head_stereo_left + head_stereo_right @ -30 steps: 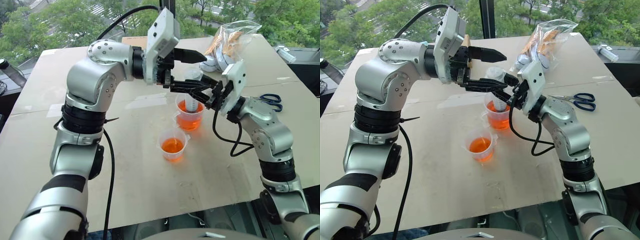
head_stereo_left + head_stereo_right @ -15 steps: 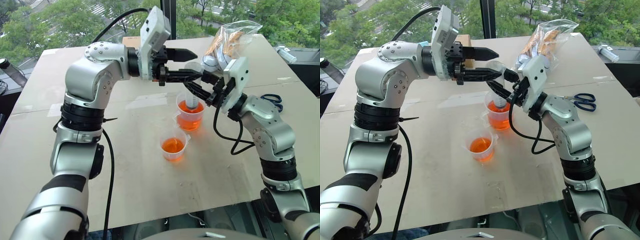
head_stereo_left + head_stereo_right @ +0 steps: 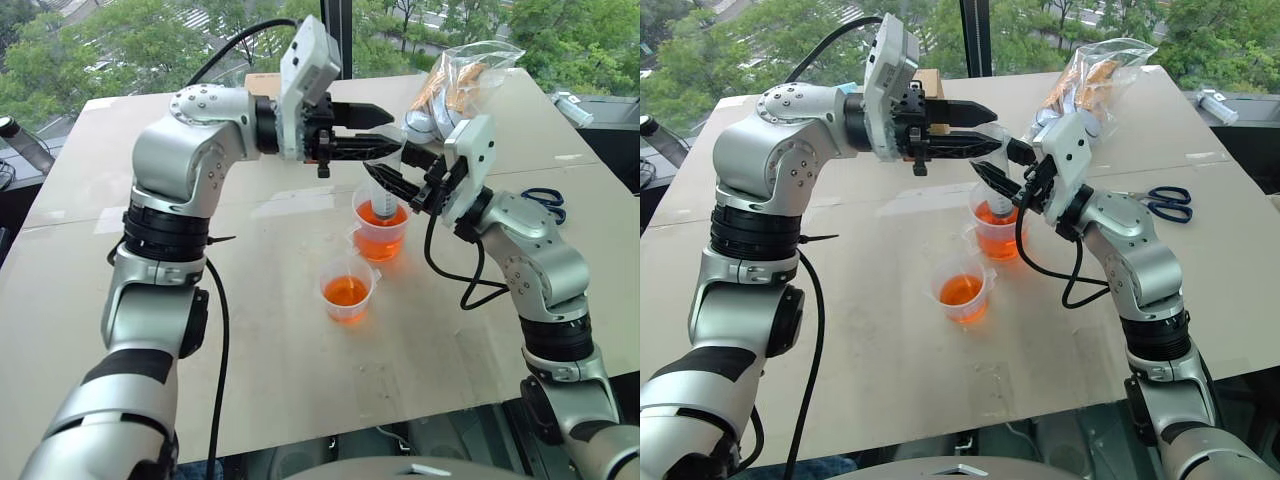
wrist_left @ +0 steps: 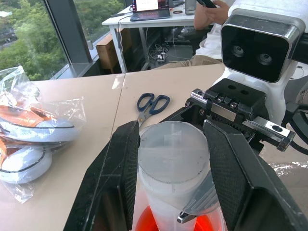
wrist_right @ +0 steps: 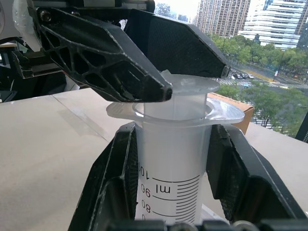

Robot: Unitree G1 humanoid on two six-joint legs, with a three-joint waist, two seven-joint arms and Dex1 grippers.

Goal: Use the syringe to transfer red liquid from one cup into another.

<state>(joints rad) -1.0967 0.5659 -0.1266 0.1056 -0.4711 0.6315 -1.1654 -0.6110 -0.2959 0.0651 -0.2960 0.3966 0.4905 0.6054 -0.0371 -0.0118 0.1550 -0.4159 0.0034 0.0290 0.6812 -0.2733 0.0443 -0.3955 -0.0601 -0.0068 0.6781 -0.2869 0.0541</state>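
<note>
- Orange-red liquid sitting in the taller cup at mid-table; more of it in the shorter cup just in front, toward the robot.
- Standing tip-down in the taller cup — the syringe, tilted slightly, plunger pressed nearly fully into the barrel.
- Gripping the barrel just under its flange: right gripper, fingers closed snugly on either side of the graduated section. Holding the syringe steady over the cup.
- Closing narrow around the plunger head: left gripper. A second ago standing wide beside the plunger top; now drawn in, with one finger against the white plunger top and the other just beside it. Contact on that second side not possible to confirm.
- Reading this as the grasp on the plunger being just made — draw stroke not yet begun, barrel looking clear above the liquid line.
- Judging the task at the fill step: tip submerged, next move calling for a straight pull along the syringe's axis while the right gripper resists.
- Risks to watch: plunger cap slipping from the narrow pinch; an off-axis pull tipping the taller cup.
- Lying well apart on the table: blue scissors at the right side, plastic bag at the far edge. Not involved.
</note>
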